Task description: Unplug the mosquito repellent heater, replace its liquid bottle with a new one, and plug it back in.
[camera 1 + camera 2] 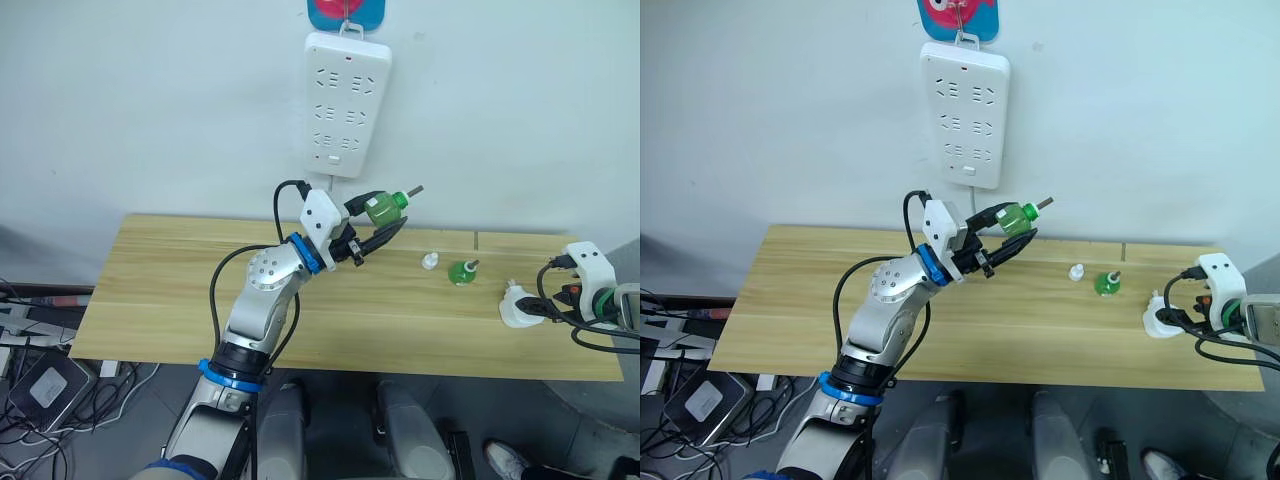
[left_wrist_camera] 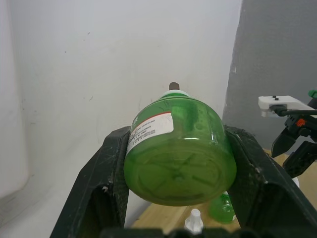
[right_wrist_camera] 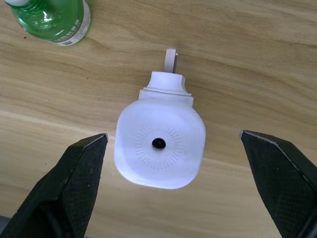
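Note:
My left gripper (image 1: pixel 384 216) is raised above the wooden table (image 1: pixel 200 300), shut on a green liquid bottle (image 1: pixel 383 207) whose wick points toward the wall; its base shows in the left wrist view (image 2: pixel 179 153). A second green bottle (image 1: pixel 462 271) stands on the table, with a small white cap (image 1: pixel 430 261) beside it. The white mosquito repellent heater (image 3: pixel 159 144) lies on the table at the right, unplugged, vented face up and prongs flat (image 1: pixel 517 306). My right gripper (image 3: pixel 173 140) hovers over it, open, one finger on each side and apart from it.
A long white power strip (image 1: pixel 346 100) hangs on the wall above the table's back edge, its sockets unoccupied. Cables and a device lie on the floor at the left (image 1: pixel 45 385). Black cables trail from my right wrist (image 1: pixel 590 335).

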Robot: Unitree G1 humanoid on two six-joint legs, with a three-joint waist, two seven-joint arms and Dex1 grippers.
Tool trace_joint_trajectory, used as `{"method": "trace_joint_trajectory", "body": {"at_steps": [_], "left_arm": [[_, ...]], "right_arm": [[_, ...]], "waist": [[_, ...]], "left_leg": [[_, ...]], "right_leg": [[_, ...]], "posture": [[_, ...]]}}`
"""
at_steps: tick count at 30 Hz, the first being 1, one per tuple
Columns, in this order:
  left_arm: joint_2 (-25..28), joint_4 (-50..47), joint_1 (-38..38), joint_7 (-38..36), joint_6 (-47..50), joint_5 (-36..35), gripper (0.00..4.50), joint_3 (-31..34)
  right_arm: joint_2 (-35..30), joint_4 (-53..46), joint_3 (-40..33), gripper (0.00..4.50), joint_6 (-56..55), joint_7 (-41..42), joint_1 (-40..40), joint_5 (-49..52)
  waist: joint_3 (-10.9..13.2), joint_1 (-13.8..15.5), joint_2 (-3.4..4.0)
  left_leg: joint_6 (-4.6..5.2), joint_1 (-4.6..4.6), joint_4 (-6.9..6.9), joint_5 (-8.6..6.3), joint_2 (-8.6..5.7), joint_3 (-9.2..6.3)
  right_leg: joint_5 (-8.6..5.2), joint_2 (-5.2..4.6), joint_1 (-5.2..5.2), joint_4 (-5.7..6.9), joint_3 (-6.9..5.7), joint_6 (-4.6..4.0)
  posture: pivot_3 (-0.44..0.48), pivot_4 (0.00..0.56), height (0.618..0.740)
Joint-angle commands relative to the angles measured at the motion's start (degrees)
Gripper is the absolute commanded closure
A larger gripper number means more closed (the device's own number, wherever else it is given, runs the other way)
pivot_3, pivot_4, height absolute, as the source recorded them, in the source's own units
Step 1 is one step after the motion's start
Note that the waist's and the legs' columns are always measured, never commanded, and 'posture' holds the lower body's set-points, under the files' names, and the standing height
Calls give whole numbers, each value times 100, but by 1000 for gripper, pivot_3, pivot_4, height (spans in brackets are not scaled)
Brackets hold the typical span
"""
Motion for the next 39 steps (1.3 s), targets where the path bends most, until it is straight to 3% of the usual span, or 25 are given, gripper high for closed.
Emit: {"method": "trace_joint_trajectory", "body": {"at_steps": [1, 30, 33, 36, 39], "left_arm": [[4, -414, 59, -30, 49, -27, 2205, -117], [101, -704, 198, -1, 279, -27, 2205, -171], [100, -666, 183, 7, 262, -13, 2205, -163], [96, -661, 196, -9, 255, -16, 2205, -178], [103, -669, 225, -85, 248, -56, 2205, -201]], "right_arm": [[81, 159, -1, 21, 88, 208, -117, -354], [866, 1245, 115, 21, -346, 960, -572, -1944], [895, 1299, 42, 585, -347, 1052, -613, -1980], [813, 1211, -43, 1528, -281, 1181, -560, -1986], [641, 1034, -209, 1531, -109, 1323, -519, -1904]], "waist": [[0, 13, 0], [0, 86, 0], [0, 86, 0], [1, 86, -1], [1, 86, 0]], "left_leg": [[0, 0, 0, 0, 1, 0], [0, 0, -4, 0, -1, -1], [0, 0, -4, 0, -1, -1], [0, 0, -4, 0, 1, -2], [0, 0, -4, 0, 0, -2]], "right_leg": [[0, 1, 0, 0, 0, 0], [0, -1, 2, -9, -1, 0], [0, -1, 2, -10, -1, 0], [0, 0, 4, -10, -2, 0], [0, -1, 4, -10, -2, 0]], "posture": [[28, 343, 740], [64, 343, 740], [64, 343, 740], [57, 342, 740], [48, 340, 740]]}}
